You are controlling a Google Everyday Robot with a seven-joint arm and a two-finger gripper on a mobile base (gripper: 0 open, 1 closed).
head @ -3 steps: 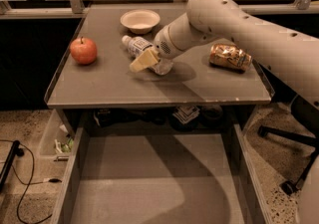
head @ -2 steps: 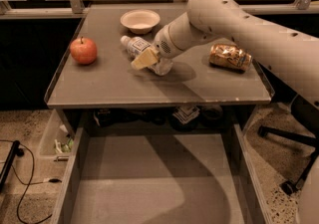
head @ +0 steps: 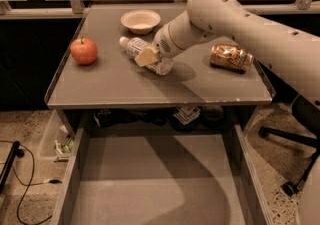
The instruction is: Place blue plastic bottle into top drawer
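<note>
The blue plastic bottle [head: 134, 47] lies on its side on the grey tabletop [head: 115, 86], with its white cap pointing back-left toward the bowl. My gripper [head: 149, 57] is down on the bottle's body at its right end and hides part of it. The bottle rests on the table. The top drawer [head: 155, 189] stands pulled out below the table's front edge, and its flat grey floor is bare.
A red apple [head: 83, 50] sits at the table's left. A cream bowl [head: 140, 20] stands at the back. A gold-brown can [head: 231, 57] lies at the right. My arm [head: 250, 29] reaches in from the right. Cables [head: 20, 179] lie on the floor at the left.
</note>
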